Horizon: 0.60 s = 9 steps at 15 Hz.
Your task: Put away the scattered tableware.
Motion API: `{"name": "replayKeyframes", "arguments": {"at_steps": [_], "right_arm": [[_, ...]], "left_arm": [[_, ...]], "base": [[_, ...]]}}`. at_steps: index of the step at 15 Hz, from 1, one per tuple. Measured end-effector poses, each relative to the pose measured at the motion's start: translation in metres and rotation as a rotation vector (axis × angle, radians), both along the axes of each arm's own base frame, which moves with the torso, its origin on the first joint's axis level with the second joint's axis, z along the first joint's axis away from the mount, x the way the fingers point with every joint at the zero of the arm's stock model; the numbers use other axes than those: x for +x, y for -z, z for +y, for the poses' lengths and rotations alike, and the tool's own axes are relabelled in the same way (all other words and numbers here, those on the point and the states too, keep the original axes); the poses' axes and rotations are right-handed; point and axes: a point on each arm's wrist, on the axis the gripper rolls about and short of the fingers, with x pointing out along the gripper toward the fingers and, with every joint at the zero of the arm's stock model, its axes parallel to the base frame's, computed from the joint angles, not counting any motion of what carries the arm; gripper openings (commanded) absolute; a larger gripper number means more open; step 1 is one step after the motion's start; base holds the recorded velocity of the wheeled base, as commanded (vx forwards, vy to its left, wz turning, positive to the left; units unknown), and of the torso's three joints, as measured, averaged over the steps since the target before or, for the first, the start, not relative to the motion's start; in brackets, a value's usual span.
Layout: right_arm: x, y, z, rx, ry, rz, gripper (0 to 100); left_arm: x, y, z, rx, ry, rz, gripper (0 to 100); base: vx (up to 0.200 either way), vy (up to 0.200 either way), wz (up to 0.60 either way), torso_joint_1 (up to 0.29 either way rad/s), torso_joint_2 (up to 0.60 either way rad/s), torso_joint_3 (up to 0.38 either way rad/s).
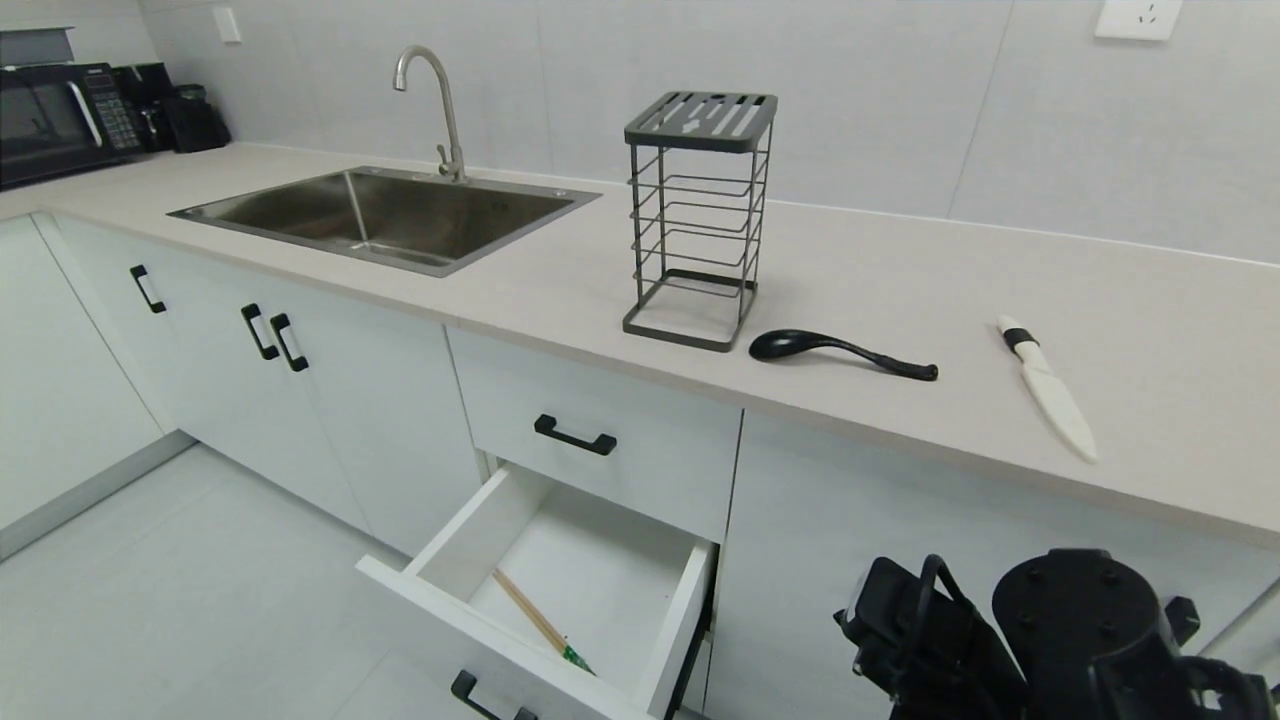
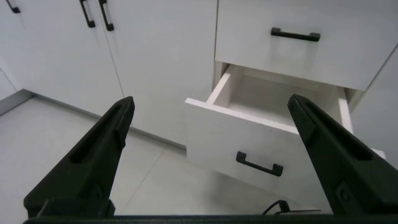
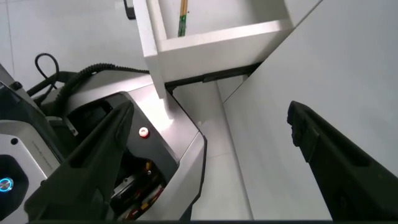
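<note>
Counter (image 1: pixel 900 280): pale worktop over white cabinets.

Sink (image 1: pixel 420 215): steel basin set into the counter at 10 o'clock from the rack, with a curved tap (image 1: pixel 430 90) on its far rim.

Rack (image 1: pixel 700 125): dark wire stand with a slotted top plate, upright on the counter near the front edge.

Spoon (image 1: pixel 840 349): black, lying flat on the counter at 4 o'clock from the rack. Its bowl is just beside the rack's base and its handle runs toward 3 o'clock.

Knife (image 1: pixel 1045 385): white with a dark band at the handle, lying flat at 3 o'clock from the spoon and well apart from it. The tip points to 5 o'clock, toward the counter's front edge.

Drawer (image 1: pixel 455 525): lower white drawer pulled out, at 7 o'clock from the rack and below a shut drawer with a black handle.

Chopsticks (image 1: pixel 535 615): wooden with a green end, lying on the drawer floor near its front panel.

Microwave (image 1: pixel 55 120): black, at the counter's far end, at 9 o'clock from the sink.

Left gripper (image 2: pixel 211 102): below counter level, facing the drawer's front, fingers (image 2: pixel 99 155) spread wide with nothing between them.

Right gripper (image 3: pixel 211 109): low beside the cabinet front near the drawer, fingers (image 3: pixel 93 155) spread wide and holding nothing
</note>
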Motion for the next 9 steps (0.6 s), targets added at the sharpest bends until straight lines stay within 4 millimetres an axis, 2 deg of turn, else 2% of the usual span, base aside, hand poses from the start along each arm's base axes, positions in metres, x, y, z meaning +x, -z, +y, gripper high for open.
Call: {"name": "replayKeyframes", "arguments": {"at_steps": [2, 3, 6, 9], "right_arm": [[0.0001, 0.0004, 0.0001, -0.001, 0.0, 0.002, 100], [-0.0004, 0.0005, 0.0003, -0.002, -0.004, 0.002, 100], [0.0004, 0.0008, 0.0001, -0.004, 0.0, 0.002, 100], [0.0001, 0.0006, 0.0006, -0.001, -0.003, 0.003, 100]], "left_arm": [[0.0, 0.0, 0.0, 0.0, 0.0, 0.0, 100], [0.0, -0.0001, 0.0, 0.0, 0.0, -0.001, 100], [0.0, 0.0001, 0.0, 0.0, 0.0, 0.001, 100], [0.0, 0.0001, 0.0, 0.0, 0.0, 0.001, 100]], "base": [[0.0, 0.0, 0.0, 0.071, -0.47, -0.22], [0.0, 0.0, 0.0, 0.237, -0.49, -0.227], [0.0, 0.0, 0.0, 0.386, -0.48, -0.24], [0.0, 0.0, 0.0, 0.287, -0.51, -0.251]]}}
